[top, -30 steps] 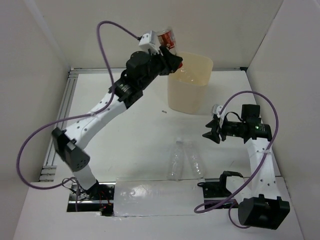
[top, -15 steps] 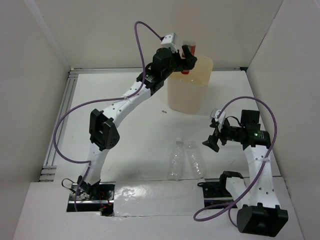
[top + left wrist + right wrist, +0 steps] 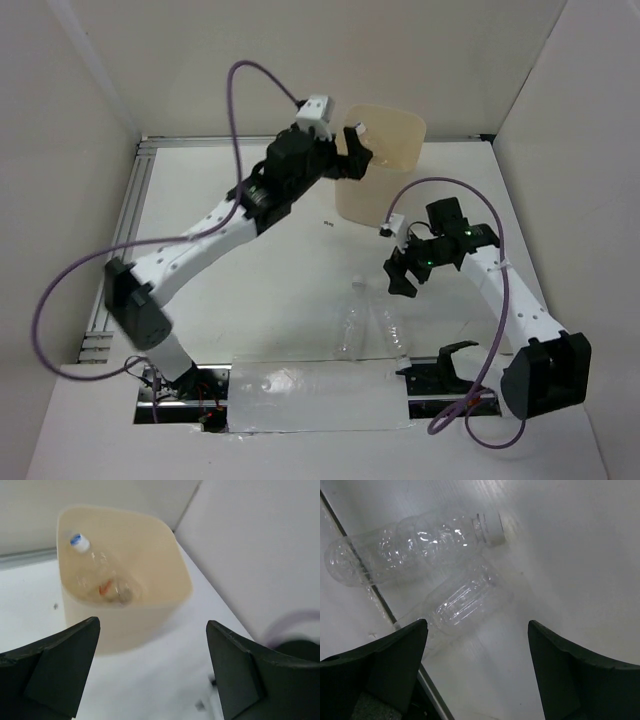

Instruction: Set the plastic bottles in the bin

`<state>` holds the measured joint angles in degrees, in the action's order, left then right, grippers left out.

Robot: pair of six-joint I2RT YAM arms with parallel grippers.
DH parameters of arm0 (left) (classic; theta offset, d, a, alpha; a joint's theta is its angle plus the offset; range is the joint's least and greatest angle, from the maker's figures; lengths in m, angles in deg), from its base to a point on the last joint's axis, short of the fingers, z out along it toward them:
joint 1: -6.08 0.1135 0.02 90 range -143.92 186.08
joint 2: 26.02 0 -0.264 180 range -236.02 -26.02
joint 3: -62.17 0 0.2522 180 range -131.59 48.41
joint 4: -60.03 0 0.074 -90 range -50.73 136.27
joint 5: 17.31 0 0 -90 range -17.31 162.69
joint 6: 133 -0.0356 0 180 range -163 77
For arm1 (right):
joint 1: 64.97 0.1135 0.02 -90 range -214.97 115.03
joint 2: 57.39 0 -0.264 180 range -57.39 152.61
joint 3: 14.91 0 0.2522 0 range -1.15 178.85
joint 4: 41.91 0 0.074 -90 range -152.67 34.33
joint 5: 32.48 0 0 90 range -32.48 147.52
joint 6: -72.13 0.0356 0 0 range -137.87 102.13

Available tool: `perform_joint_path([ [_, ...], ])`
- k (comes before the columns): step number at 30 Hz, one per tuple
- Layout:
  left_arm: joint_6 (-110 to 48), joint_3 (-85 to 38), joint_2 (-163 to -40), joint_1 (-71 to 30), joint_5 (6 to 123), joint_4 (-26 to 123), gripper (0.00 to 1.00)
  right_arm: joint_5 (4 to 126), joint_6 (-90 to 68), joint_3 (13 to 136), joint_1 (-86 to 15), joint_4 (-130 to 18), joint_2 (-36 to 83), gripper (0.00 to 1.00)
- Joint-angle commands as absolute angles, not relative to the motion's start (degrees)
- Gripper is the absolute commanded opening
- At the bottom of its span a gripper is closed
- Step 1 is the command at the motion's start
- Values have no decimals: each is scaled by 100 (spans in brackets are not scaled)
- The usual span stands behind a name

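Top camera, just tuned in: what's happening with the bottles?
The left gripper hangs open and empty by the rim of the bin, which already holds at least one bottle. The right gripper is open above two clear bottles lying side by side on the table, neither gripped yet.

Beige bin [image 3: 127,622], 2 clear bottles [image 3: 415,540] (ribbed)

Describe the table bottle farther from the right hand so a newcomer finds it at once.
Start at the beige bin at the far side of the table and come toward the near edge: two clear bottles lie side by side. The left bottle is the one meant; the right bottle lies nearer the open right hand.
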<state>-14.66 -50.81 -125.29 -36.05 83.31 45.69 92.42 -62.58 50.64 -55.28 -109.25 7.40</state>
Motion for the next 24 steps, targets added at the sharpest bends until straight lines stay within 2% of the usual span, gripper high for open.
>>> perform_joint_path([
  [1, -2128, -3360, -10669, -4172, 9016, 5234, 100, 8268, -5192, 5755, -4630, -10550, 974, 87],
  [5, -1823, -1643, -9217, -4716, 9640, 4523, 100, 7801, -4576, 5967, -4283, -10481, 1834, 87],
  [9, -1155, -540, -8353, -5289, 10099, 3662, 100, 7195, -4003, 6151, -3932, -10629, 2686, 91],
  [14, -355, 155, -8051, -6053, 10547, 3028, 100, 6975, -3870, 6275, -3624, -10849, 3058, 91],
  [24, -204, 411, -8420, -6301, 10346, 3203, 100, 6596, -3747, 6328, -3412, -11622, 3524, 91],
])
